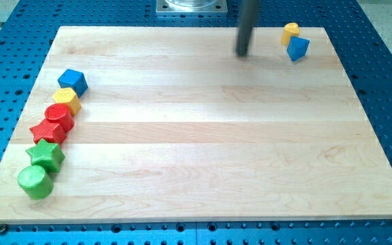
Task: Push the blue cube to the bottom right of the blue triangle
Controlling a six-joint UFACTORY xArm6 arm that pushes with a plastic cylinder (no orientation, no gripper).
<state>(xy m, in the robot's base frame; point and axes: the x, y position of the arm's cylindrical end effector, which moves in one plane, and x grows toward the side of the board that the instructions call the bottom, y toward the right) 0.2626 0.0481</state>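
The blue cube (73,82) sits at the view's left, at the upper end of a row of blocks. The blue triangle (297,48) lies near the view's top right corner of the wooden board (203,136), touching a small yellow block (290,30) just above it. My tip (242,53) is the lower end of a dark rod near the view's top, left of the blue triangle and far to the right of the blue cube. It touches no block.
Below the blue cube a row runs down the view's left edge: a yellow block (67,100), a red cylinder (60,115), a red star-like block (48,130), a green star (45,156), a green cylinder (34,182). A blue perforated table (386,82) surrounds the board.
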